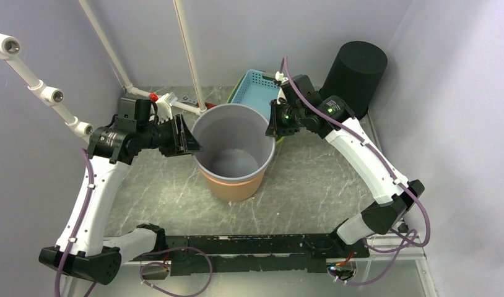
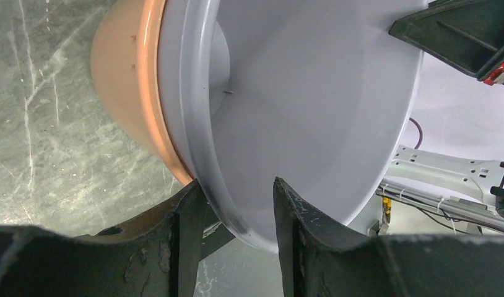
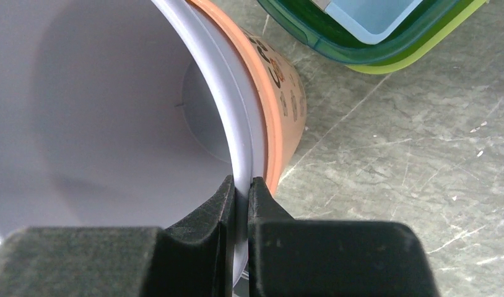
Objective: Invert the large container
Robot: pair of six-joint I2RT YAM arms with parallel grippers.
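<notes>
Your bucket (image 1: 232, 154) sits mid-table (image 1: 317, 185) between the two arms, mouth up, not flipped: grey inside and at the rim, orange outer shell below. Your right gripper (image 1: 273, 127) is clamped on the rim at the bucket's right side; in the right wrist view its fingers (image 3: 237, 192) pinch the grey lip, one pad inside and one outside against the orange wall. Your left gripper (image 1: 194, 141) is at the opposite rim with its jaws apart, straddling the lip. In the left wrist view the outer finger (image 2: 187, 216) is close to or touching the rim's outside and the inner finger (image 2: 290, 210) stands inside the bucket with a gap to the wall, so there is no firm grip on that side. Just behind the bucket on the right is a stack of baskets (image 1: 257, 86), blue on top with green ones under it, near the right gripper and its wrist. A black cylinder (image 1: 355, 68) stands upright in the back right corner, apart from the bucket. White pipes (image 1: 189, 55) slant down to the table behind the left gripper, with a fitting near its wrist. Walls close in at the back and on both sides.
</notes>
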